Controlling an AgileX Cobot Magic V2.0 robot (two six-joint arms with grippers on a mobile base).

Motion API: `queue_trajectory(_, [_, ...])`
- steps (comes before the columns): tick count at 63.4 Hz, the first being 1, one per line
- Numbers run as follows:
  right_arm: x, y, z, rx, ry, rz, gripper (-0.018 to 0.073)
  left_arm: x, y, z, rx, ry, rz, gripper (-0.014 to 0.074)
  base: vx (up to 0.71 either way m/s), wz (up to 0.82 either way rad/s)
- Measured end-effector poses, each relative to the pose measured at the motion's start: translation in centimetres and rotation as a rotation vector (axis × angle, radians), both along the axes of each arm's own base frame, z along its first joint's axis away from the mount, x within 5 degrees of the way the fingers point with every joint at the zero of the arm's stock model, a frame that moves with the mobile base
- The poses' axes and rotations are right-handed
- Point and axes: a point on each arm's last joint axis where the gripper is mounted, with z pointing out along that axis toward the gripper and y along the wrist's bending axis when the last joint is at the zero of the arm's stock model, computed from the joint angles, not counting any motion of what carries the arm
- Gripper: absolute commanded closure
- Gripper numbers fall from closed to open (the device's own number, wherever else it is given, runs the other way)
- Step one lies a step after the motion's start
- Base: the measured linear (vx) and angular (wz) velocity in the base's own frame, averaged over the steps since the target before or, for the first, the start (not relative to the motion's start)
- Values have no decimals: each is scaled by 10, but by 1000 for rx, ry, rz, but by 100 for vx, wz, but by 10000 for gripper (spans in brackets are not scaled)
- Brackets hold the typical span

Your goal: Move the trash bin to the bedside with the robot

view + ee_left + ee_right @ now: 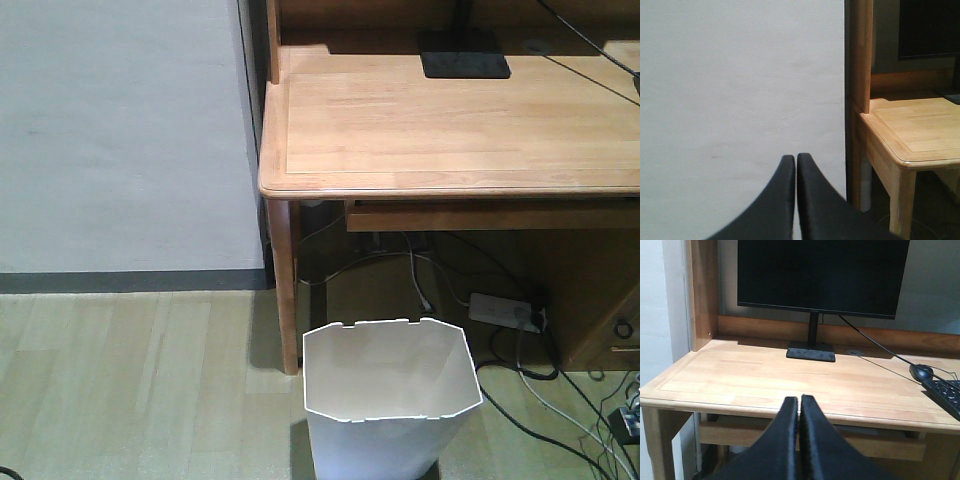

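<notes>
The trash bin (385,400) stands upright on the pale wooden floor (130,380), at the bottom of the front view, just in front of the table's near edge and right beside its corner leg (285,290). Its rim seems to sit a little apart from that leg, though the angle makes this hard to judge. The bin is white, with a notched octagonal rim and nothing visible inside.

A plain light wall (120,130) fills the left side, with a dark skirting strip along the floor. The light wooden table (450,130) stands against it. On the table sits a black monitor (822,275) on a flat black base (463,62). To the right lie the end of a black keyboard (945,395) and, just behind it, a black mouse (921,372). Under the table a white power strip (505,310) lies among loose cables (540,410).

The left fingers (780,200) are pressed together, holding nothing, and face the wall beside the table's corner. The right fingers (785,440) are likewise closed and empty, pointing across the table top toward the monitor.
</notes>
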Motion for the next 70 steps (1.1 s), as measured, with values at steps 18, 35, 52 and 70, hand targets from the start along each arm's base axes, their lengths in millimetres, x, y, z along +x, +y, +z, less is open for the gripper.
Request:
queue_trajectory(18, [-1,0,11,6,-102,3,568,0,0,0,0,0,0,603,0,0])
queue_trajectory(35, [13,0,50,6,-48,2,568,0,0,0,0,0,0,603,0,0])
queue_trajectory(52, [53,1,82,2,176,-2,568,0,0,0,0,0,0,603,0,0])
queue_trajectory(70, [76,1,83,5,324,-4,566,0,0,0,0,0,0,603,0,0])
